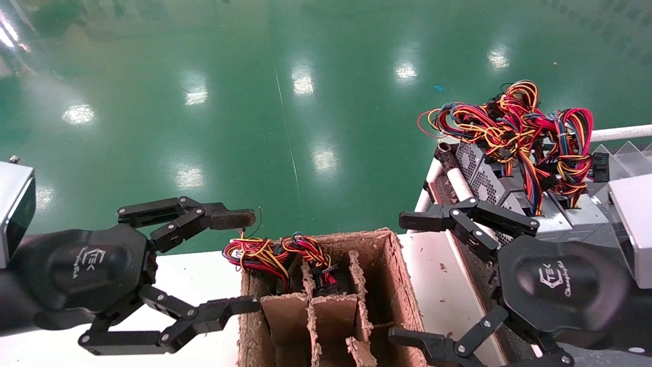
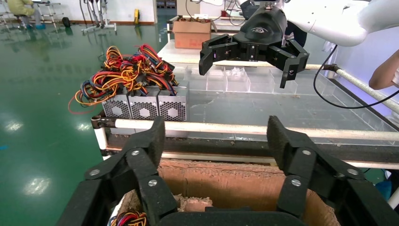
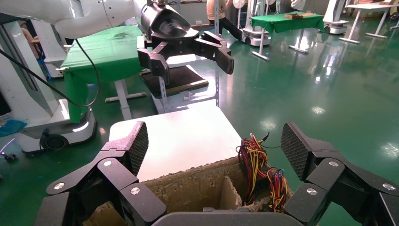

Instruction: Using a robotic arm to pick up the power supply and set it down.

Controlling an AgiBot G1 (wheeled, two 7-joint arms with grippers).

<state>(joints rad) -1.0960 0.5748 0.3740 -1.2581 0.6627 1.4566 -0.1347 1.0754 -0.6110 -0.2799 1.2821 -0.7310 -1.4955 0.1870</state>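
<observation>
At near right, right claw (image 1: pixel 407 278) spread wide and empty beside the divided cardboard box (image 1: pixel 397 285); power supply (image 1: pixel 489 176) just beyond at far right. Across the box, left claw (image 1: pixel 252 262) less wide.

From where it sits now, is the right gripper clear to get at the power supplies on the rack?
Probably yes. The right gripper is open and empty beside the rack, and the power supplies lie uncovered just ahead of it; only their wire bundle, piled on top, might snag.
</observation>
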